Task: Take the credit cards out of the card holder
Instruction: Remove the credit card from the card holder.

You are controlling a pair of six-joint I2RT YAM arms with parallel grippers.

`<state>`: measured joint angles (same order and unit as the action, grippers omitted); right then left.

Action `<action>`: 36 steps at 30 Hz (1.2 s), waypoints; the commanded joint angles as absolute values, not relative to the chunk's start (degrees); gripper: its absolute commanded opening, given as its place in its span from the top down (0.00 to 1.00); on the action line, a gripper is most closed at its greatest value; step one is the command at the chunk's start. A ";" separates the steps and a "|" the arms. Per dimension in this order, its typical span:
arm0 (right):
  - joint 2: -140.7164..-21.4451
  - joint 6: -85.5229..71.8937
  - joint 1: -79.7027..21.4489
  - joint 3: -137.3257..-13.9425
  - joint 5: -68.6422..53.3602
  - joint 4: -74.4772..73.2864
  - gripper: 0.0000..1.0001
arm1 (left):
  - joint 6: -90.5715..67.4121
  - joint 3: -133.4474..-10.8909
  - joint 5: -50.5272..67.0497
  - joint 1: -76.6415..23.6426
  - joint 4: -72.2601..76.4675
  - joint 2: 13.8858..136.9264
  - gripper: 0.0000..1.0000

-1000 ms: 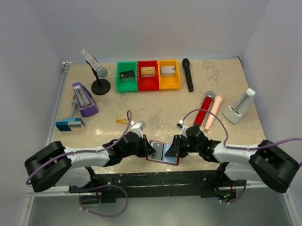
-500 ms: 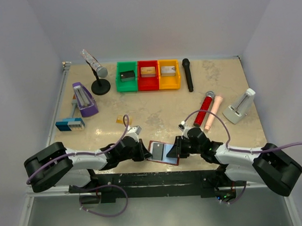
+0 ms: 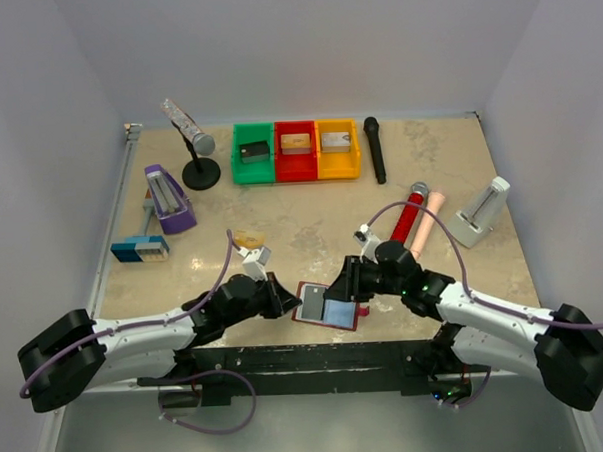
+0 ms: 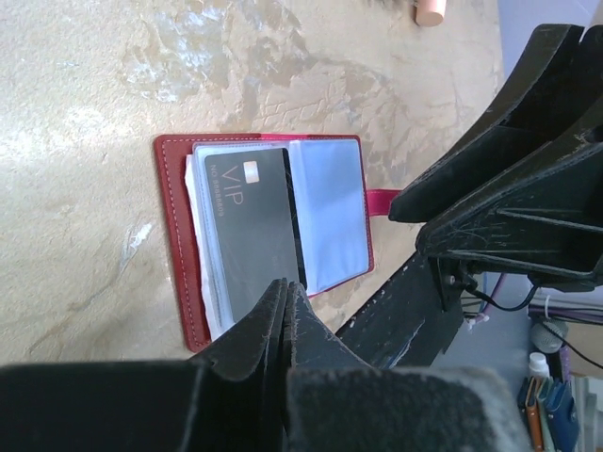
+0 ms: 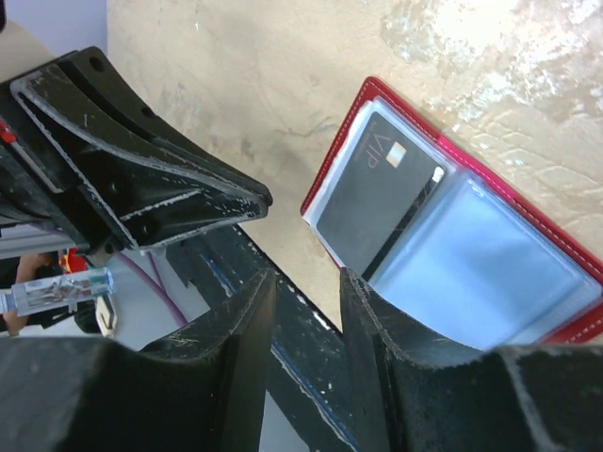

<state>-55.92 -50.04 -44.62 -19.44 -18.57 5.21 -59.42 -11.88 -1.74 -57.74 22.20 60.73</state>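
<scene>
The card holder [image 3: 327, 307] lies open near the table's front edge, dark red with a light blue clear pocket [image 4: 330, 215]. A black card marked VIP [image 4: 252, 231] sits in its left half, also seen in the right wrist view [image 5: 382, 196]. My left gripper [image 3: 281, 297] is shut and empty, its tip [image 4: 285, 284] just off the wallet's left edge. My right gripper [image 3: 346, 282] is open and empty, over the wallet's right side [image 5: 306, 282]. A small gold-tan flat piece [image 3: 248, 237], perhaps a card, lies on the table behind the left arm. No silver-grey card shows.
Green [image 3: 253, 153], red [image 3: 296, 151] and yellow [image 3: 338, 148] bins with blocks stand at the back. A microphone stand [image 3: 199, 160], purple device [image 3: 167, 199], black microphone [image 3: 375, 150], red microphone [image 3: 409, 214], pink cylinder [image 3: 427, 226] and grey stand [image 3: 479, 213] surround the middle. A black rail [image 3: 317, 350] runs along the front.
My left gripper has drawn back left off the wallet's left edge. My right gripper has shifted up over the wallet's right side. The wallet lies open more flatly.
</scene>
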 commanded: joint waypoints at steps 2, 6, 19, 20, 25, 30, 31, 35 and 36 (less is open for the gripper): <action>-61.77 -49.39 -44.65 -23.47 -19.25 4.30 0.61 | -58.10 -15.20 -4.30 -57.39 18.20 60.38 1.00; -66.61 -51.15 -44.65 -23.03 -20.65 8.51 0.61 | -57.39 -16.35 -5.71 -57.39 16.44 63.01 1.00; -73.47 -52.38 -44.65 -22.85 -22.50 13.80 0.62 | -57.48 -17.40 -5.62 -57.39 17.84 70.49 1.00; -73.82 -52.38 -44.65 -22.85 -22.59 13.97 0.62 | -57.48 -17.40 -5.62 -57.39 17.75 70.66 1.00; -75.41 -52.56 -44.56 -22.59 -22.85 14.94 0.62 | -57.48 -17.40 -5.19 -57.39 17.84 71.19 1.00; -76.29 -52.65 -44.65 -22.41 -22.94 15.12 0.62 | -57.57 -17.14 -4.92 -57.39 17.40 71.10 1.00; -76.46 -52.56 -44.56 -22.33 -22.94 15.12 0.62 | -57.66 -17.14 -4.83 -57.39 17.32 71.28 1.00; -77.25 -52.56 -44.65 -22.06 -23.03 15.64 0.62 | -58.01 -16.79 -4.48 -57.39 17.93 71.37 1.00; -77.43 -52.56 -44.56 -21.97 -23.11 15.73 0.62 | -58.01 -16.61 -4.40 -57.39 17.93 71.54 1.00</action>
<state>-76.88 -52.14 -44.62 -21.96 -22.24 13.10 -58.92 -15.57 -4.71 -57.74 16.64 70.89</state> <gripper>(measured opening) 0.382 0.012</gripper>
